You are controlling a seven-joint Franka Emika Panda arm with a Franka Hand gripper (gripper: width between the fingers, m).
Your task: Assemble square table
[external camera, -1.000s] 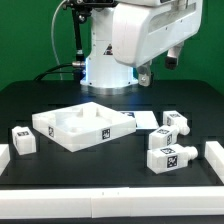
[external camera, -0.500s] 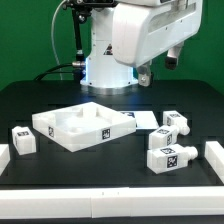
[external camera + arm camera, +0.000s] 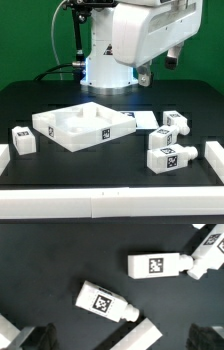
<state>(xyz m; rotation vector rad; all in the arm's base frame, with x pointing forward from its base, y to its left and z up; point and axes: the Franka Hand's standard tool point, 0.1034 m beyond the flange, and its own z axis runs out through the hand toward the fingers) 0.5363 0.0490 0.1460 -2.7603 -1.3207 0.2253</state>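
white slab (image 3: 80,125) and legs (image 3: 170,156), no change

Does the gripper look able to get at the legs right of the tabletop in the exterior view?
Likely yes: the gripper hangs open above the legs, and nothing covers them.

Clear desk (image 3: 110,165) runs along the front — open passage. At the exterior view's right three legs (image 3: 170,157) stand close together, narrow gaps between; the square slab (image 3: 78,125) blocks the centre-left.
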